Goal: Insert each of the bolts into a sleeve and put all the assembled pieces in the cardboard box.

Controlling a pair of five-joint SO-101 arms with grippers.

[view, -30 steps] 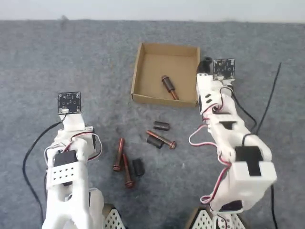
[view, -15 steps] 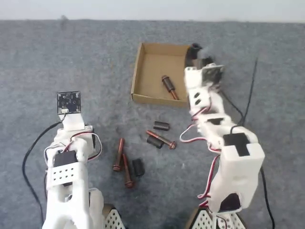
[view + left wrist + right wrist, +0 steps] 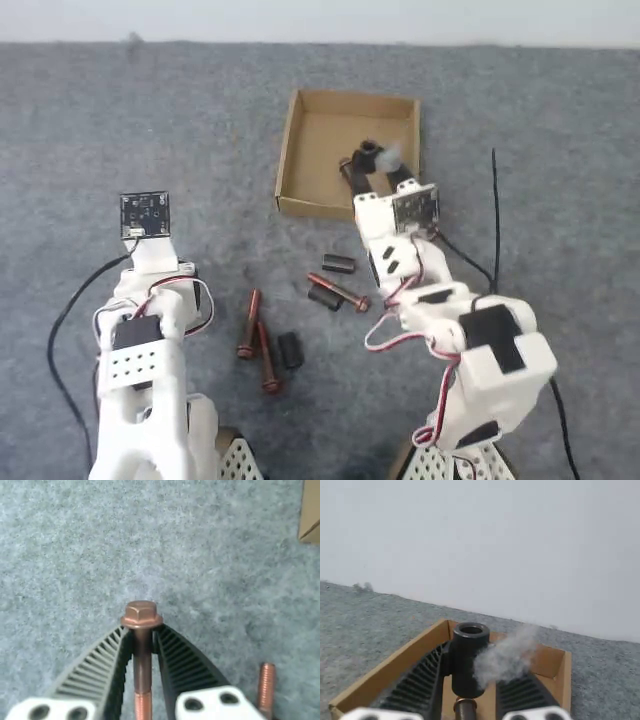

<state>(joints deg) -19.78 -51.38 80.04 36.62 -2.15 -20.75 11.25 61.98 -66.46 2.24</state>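
Your right hand (image 3: 470, 660) pinches the hard, likely slick sleeve (image 3: 468, 642) over the box (image 3: 390, 672); your left hand (image 3: 142, 632) clamps a bolt (image 3: 142, 662) mid-shank.

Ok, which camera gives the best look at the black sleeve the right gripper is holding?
The right wrist view: the sleeve stands upright in the right gripper, open bore visible, over the cardboard box. The high view shows it small, from above. The left wrist view faces the left gripper and its bolt.
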